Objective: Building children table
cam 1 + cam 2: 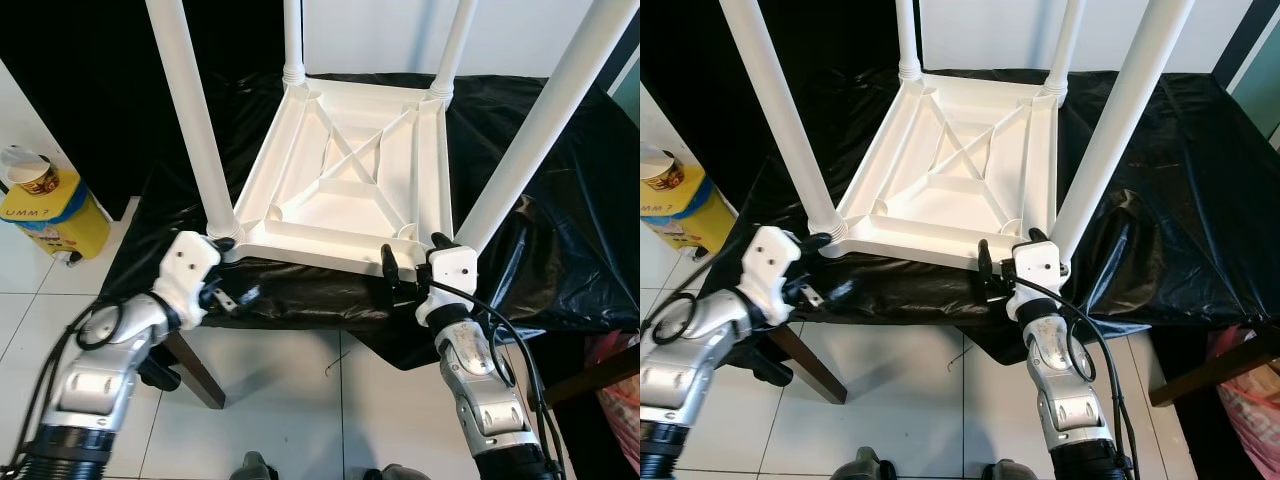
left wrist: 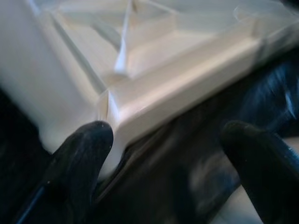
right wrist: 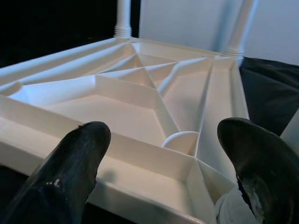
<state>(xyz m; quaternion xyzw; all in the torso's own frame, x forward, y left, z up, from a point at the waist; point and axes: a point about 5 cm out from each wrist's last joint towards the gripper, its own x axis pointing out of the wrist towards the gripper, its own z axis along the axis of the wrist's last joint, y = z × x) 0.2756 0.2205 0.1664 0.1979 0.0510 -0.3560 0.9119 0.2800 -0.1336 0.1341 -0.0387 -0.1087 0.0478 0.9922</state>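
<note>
**Clerk:** Left eye view, item one: white children's table [image 1: 350, 185], upside down on a tabletop [image 1: 560, 200] draped in black plastic sheet. Ribbed underside faces up. Four white legs stand in the corner sockets: near left leg [image 1: 190, 120], near right leg [image 1: 545, 125], and two far legs rising at the back edge.

**Checker:** Grippers?

**Clerk:** Left gripper [image 1: 228, 268] sits at the near left corner of the frame, just below the base of the near left leg. Left wrist view gives both fingers [image 2: 79, 158] spread wide, with the frame's corner between them; nothing clamped. Right gripper [image 1: 412, 262] sits at the near right corner, beside the base of the near right leg. Right wrist view gives its fingers [image 3: 70, 168] also spread wide, looking across the ribbed underside; holding nothing.

**Checker:** Other items?

**Clerk:** Yellow container [image 1: 50, 210] on the floor, off to the robot's left.

**Checker:** Step in hand?

**Clerk:** Judged: legs all fitted, so assembly looks nearly done. Both grippers appear placed to take the near edge of the frame.

**Checker:** Next move?

**Clerk:** Probably moving the left gripper off its corner, out to the left past the frame, while the right gripper stays at the near right corner.
</note>
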